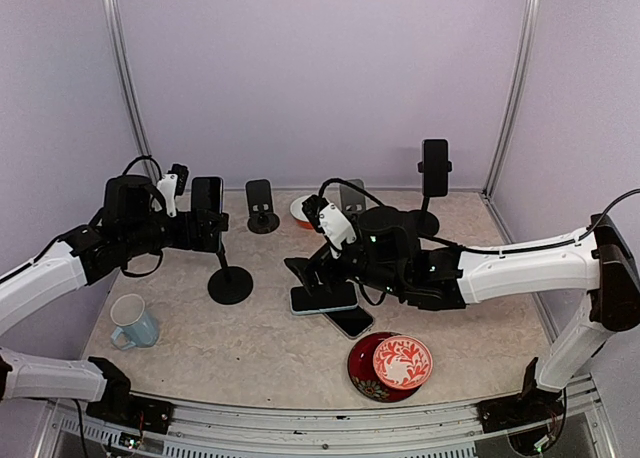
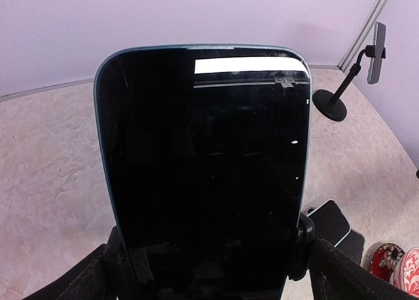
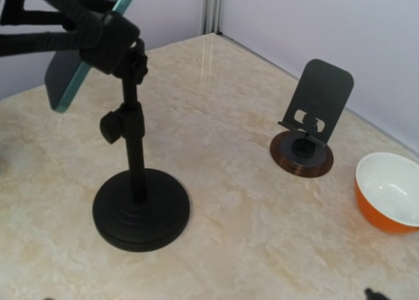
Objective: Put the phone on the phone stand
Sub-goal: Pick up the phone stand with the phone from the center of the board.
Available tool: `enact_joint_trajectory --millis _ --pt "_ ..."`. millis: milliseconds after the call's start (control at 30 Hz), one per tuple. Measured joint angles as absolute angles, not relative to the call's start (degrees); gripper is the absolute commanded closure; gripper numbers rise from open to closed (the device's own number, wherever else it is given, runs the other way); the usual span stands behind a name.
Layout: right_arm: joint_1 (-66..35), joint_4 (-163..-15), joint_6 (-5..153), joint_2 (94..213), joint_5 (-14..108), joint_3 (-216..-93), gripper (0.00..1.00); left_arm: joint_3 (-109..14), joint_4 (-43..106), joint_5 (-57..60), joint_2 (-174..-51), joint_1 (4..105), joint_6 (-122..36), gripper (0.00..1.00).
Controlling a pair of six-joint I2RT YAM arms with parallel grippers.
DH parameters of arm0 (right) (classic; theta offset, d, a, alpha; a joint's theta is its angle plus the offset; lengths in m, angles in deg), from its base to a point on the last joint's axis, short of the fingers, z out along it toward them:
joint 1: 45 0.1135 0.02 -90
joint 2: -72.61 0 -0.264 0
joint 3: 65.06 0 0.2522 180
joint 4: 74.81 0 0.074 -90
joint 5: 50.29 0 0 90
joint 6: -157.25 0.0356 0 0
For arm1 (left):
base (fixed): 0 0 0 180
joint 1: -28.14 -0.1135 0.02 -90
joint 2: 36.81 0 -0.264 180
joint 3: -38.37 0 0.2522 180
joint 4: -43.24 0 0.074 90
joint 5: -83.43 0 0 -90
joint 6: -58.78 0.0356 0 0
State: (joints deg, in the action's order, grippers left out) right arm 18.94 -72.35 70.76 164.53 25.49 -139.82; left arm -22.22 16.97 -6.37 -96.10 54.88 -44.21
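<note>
Two black fingers [image 2: 82, 283] of the left gripper [image 1: 190, 224] bracket the lower sides of the dark glass phone with a pale blue rim [image 2: 206, 162]; whether they pinch it I cannot tell. Best, I judge, to confirm the clamp [image 3: 112, 35] grips both edges, then part slowly and back straight off, lest the black round-based pole stand [image 3: 140, 208] tip. The phone sits between those fingers, at the stand's clamp head.

worktop [image 1: 250, 348]: beige marbled slab
mug [image 1: 133, 321]: upright, near-left corner
pole stand [image 1: 230, 283]: round base, left of centre
desk stand [image 1: 261, 206]: far edge, middle
orange bowl [image 1: 299, 212]: just right of desk stand
tall stand [image 1: 435, 168]: far-right corner
two phones [image 1: 325, 299]: flat, centre
red plate [image 1: 362, 373]: near edge, right of centre
</note>
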Motion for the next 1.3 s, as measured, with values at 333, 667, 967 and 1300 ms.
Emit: enact_joint_trajectory --millis 333,667,967,1300 --pt "18.3 -72.3 70.7 164.5 25.6 -139.8 0.0 -24.5 17.0 -6.4 -99.1 54.8 -44.5 0.01" --pt "18.2 -72.3 70.8 164.5 25.6 -139.6 0.0 -25.0 16.5 -6.5 -99.2 54.6 -44.9 0.31" --pt "18.2 -71.8 70.8 164.5 25.9 -139.3 0.0 -26.5 15.4 -6.2 -99.2 54.5 -44.6 0.18" --pt "18.2 -71.6 71.1 164.6 27.0 -139.3 0.0 -26.6 15.9 -4.4 -96.5 50.5 -44.5 0.01"
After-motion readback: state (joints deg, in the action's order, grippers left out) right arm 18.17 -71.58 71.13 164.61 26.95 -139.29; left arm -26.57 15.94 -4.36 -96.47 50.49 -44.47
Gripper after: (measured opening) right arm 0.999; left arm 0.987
